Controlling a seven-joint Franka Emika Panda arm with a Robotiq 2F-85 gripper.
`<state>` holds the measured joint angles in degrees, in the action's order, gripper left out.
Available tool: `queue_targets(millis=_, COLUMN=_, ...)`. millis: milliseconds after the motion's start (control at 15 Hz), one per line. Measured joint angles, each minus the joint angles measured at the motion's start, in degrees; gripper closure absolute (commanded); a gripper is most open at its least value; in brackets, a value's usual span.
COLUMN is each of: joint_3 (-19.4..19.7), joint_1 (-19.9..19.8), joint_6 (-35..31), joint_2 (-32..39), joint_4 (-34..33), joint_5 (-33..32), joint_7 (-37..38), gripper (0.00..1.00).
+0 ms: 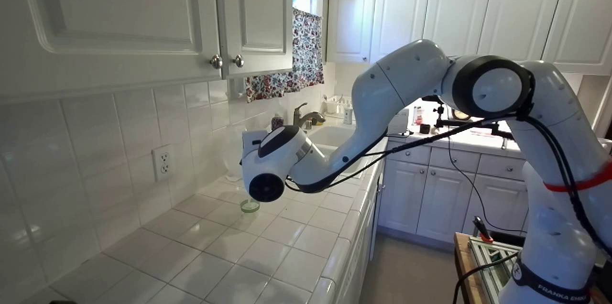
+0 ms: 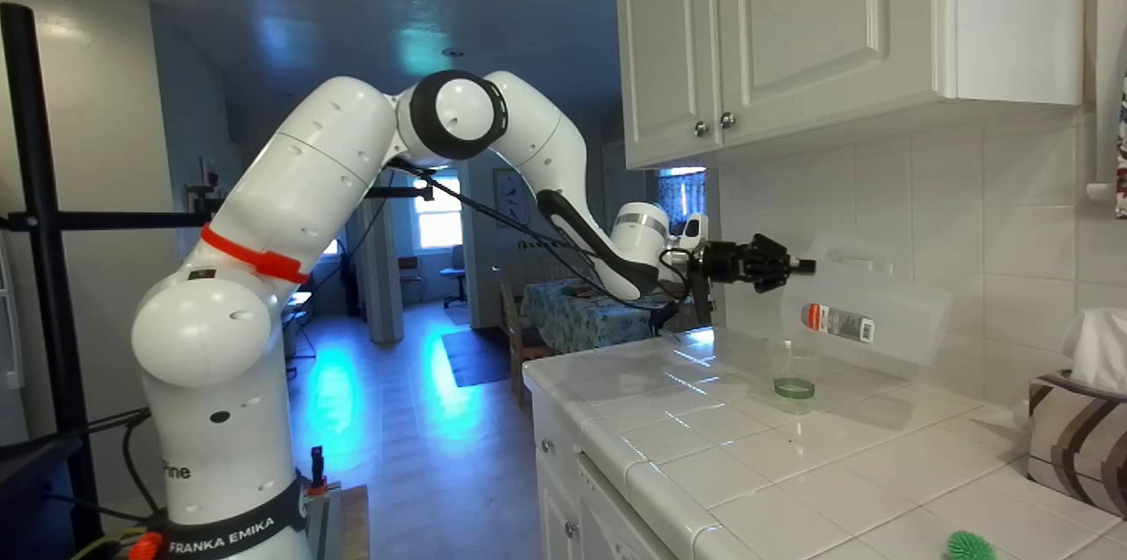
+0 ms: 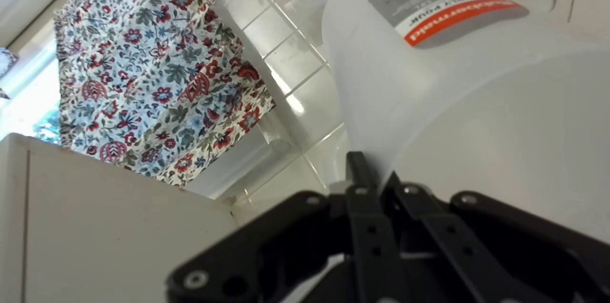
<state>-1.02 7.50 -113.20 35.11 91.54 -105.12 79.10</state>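
Observation:
In the wrist view my black gripper is shut on the rim wall of a translucent white pitcher, one finger on each side of the thin plastic. Its grey and orange label faces sideways. The same pitcher appears in an exterior view, tipped well over and raised above the tiled counter, with the gripper at its upper end. Below that end stands a small clear cup with a green base; the cup also shows in an exterior view, where the robot's wrist hides the gripper.
Upper cabinets overhang the white tiled counter, backed by a tiled wall. A tissue box and a green spiky ball are nearby. Along the counter are a faucet, a sink and a floral curtain.

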Motion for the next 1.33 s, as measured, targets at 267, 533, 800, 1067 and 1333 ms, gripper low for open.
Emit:
queue_targets(millis=267, joint_3=-0.10, joint_1=0.40, joint_6=1.85, joint_2=0.39, joint_4=0.00, joint_5=-1.85, joint_7=0.06, gripper=0.99)
queue_targets(millis=533, joint_3=-0.23, joint_1=0.66, joint_6=3.33, joint_2=0.81, joint_4=0.00, joint_5=-3.32, joint_7=0.07, gripper=0.99)
queue_targets(millis=800, joint_3=-0.50, joint_1=0.70, joint_6=4.22, joint_2=1.04, joint_4=0.00, joint_5=-3.76, joint_7=0.07, gripper=0.99)
queue_targets(millis=1067, joint_3=-0.79, joint_1=0.70, joint_6=5.28, joint_2=1.14, joint_4=0.00, joint_5=-4.60, joint_7=0.15, gripper=0.99)
queue_targets(millis=1333, joint_3=-0.95, joint_1=0.73, joint_6=6.33, joint_2=1.27, joint_4=0.00, joint_5=-5.41, joint_7=0.17, gripper=0.99)
